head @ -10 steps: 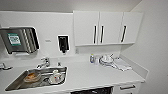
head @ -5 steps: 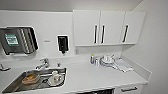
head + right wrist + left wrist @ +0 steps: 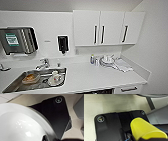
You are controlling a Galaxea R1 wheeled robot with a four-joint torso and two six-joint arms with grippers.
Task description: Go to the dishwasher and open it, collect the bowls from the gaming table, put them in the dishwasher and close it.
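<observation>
Dishwasher [image 3: 100, 91] glimpsed as a dark strip under the near edge of the white counter [image 3: 90, 76], just right of the sink [image 3: 63, 72]. In the sink, a brown dish and a cup on a plate. Far right on the counter, stacked dishes [image 3: 107, 60] beside a cloth [image 3: 123, 65]. Above, white wall cabinets [image 3: 86, 27]; left of them a black dispenser [image 3: 62, 43]. Close before the left wrist camera, a yellow bowl [image 3: 144, 129]; before the right, a white bowl [image 3: 21, 122]. Left claw, right claw: released or clenched, cannot tell.

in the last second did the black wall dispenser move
No. The black wall dispenser stays just left of the white wall cabinets; the slight shift is the camera's.
</observation>
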